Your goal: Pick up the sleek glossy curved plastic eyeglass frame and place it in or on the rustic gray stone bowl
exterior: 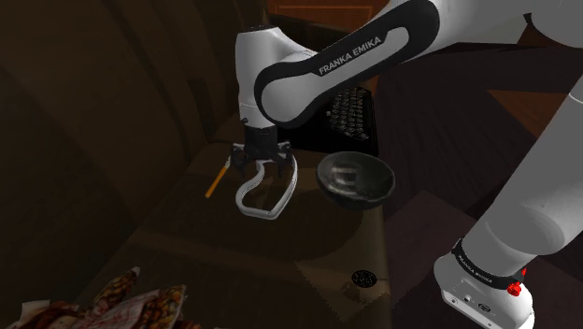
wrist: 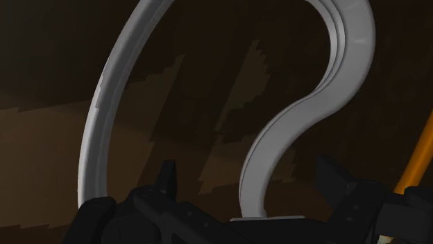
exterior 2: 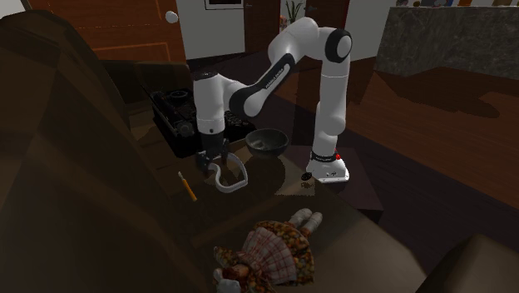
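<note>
Tool [exterior: 260, 168] [exterior 2: 212, 162] [wrist: 246, 166] sat low over the dark brown surface [exterior: 262, 248], pointing straight down. Fingers stood well apart. The wrist view showed one curved band of the eyeglass frame [wrist: 354, 48] running between them, with a gap on either side. Neither finger was seen touching it, so nothing was gripped.

Eyeglass frame [exterior: 291, 182] [exterior 2: 226, 186] drawn pale grey-white and glossy. It lay directly under the tool, its loops spreading out past the fingers on both sides. Whether it rested flat on the surface could not be told.

Bowl [exterior: 336, 192] [exterior 2: 268, 141] was dark grey, upright and round. It stood just beside the frame, toward the shoulder view's right, and apart from the frame.

An orange pencil [exterior: 217, 180] [exterior 2: 187, 185] [wrist: 416, 156] lay on the surface on the other side of the tool from the bowl, near the frame. A black typewriter [exterior: 353, 114] [exterior 2: 176, 112] stood behind the bowl. The arm passed over it in the shoulder view.

A doll in a plaid dress [exterior 2: 274, 250] [exterior: 121, 299] lay well apart from the rest, at the near edge in the second exterior view.
</note>
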